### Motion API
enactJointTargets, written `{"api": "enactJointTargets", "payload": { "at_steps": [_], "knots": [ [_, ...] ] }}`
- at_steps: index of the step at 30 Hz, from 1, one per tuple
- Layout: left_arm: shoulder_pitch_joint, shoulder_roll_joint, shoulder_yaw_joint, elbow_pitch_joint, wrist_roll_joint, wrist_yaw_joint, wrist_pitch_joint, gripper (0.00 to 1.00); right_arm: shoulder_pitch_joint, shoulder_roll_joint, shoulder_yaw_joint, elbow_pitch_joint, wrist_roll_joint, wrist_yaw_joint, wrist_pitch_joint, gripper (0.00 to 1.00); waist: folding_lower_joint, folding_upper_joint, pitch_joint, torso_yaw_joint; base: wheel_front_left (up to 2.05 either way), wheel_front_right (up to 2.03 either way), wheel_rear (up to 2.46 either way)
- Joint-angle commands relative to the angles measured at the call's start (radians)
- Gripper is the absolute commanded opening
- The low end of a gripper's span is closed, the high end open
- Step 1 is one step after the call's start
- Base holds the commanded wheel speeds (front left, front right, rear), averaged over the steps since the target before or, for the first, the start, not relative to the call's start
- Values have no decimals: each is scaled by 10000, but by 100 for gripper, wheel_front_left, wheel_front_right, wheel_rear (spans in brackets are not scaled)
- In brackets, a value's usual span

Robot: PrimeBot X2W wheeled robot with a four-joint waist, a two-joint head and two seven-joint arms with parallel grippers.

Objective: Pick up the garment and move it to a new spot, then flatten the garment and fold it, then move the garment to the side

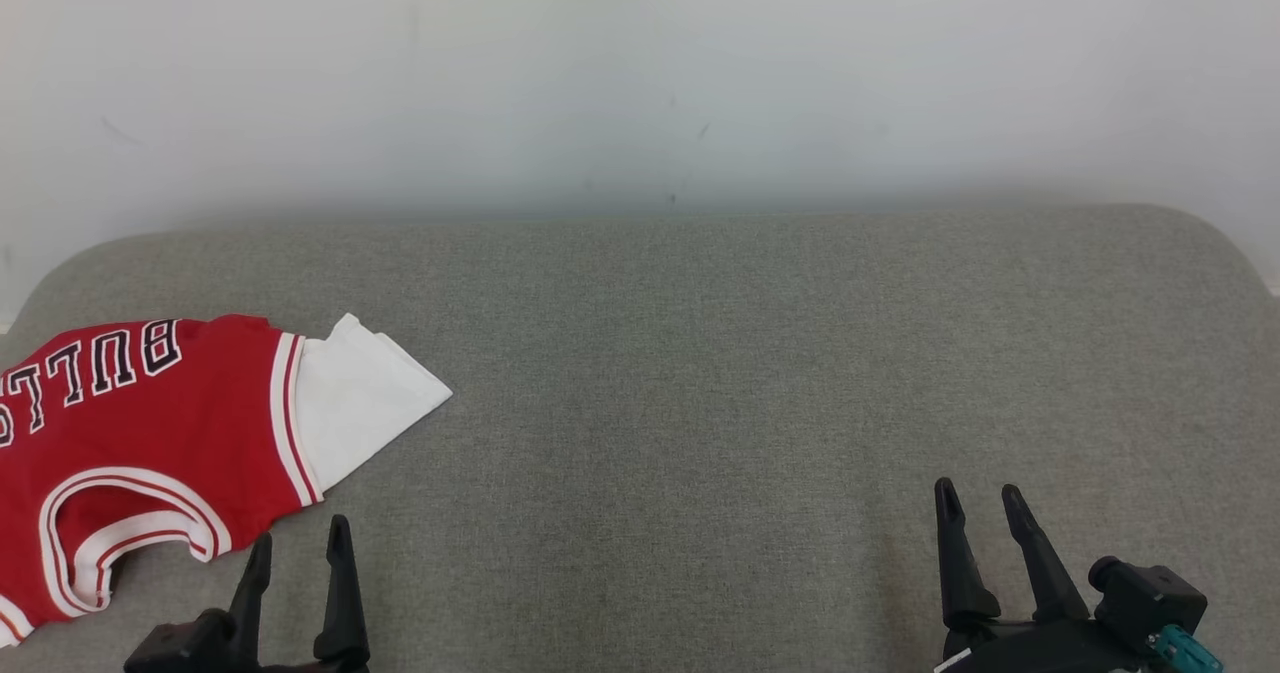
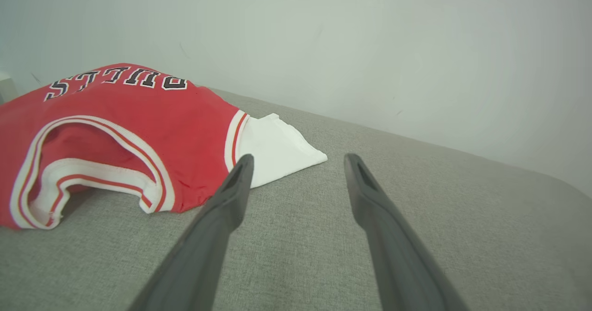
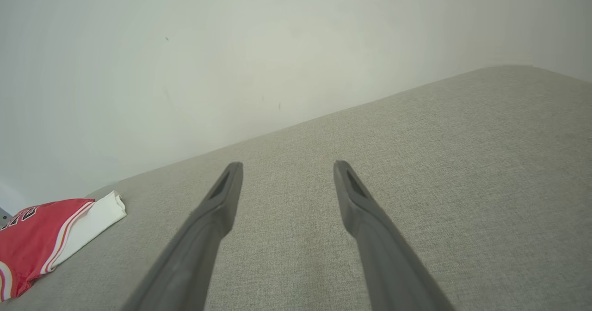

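Note:
The garment [image 1: 150, 433] is a red basketball jersey with white and red trim, black lettering and a white sleeve; it lies folded at the left edge of the grey padded surface [image 1: 700, 373]. My left gripper [image 1: 300, 543] stands open just in front of the jersey's near edge, apart from it, with nothing between its fingers. In the left wrist view the jersey [image 2: 120, 131] lies left of and beyond the open left gripper [image 2: 298, 158]. My right gripper [image 1: 978, 498] is open and empty at the lower right, far from the cloth. The right wrist view has the right gripper [image 3: 286, 165] over bare fabric and the jersey [image 3: 41, 237] at the far left.
A pale wall [image 1: 640, 73] rises right behind the padded surface. The surface's rounded back corners sit at the far left and far right. Bare grey fabric stretches across the middle and right.

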Motion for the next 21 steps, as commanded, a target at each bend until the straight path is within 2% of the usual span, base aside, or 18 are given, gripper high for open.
{"api": "enactJointTargets", "payload": {
  "at_steps": [1, 10, 21],
  "knots": [
    [-41, 78, -11, -67, 264, 19, -97, 100, 83, -19, -3, -106, -260, 61, -106, 100, -1, 0, 7, -9, 0, 0, 0],
    [35, 123, 17, -125, 1026, 58, -304, 100, 141, -19, -38, -145, -1055, 59, -301, 100, -1, 0, 28, -28, 0, 0, 0],
    [167, 159, -110, -127, 1599, -538, -539, 100, 308, -20, -81, -186, -1817, 58, -554, 100, -1, 0, 38, -35, 0, 0, 0]
  ]
}}
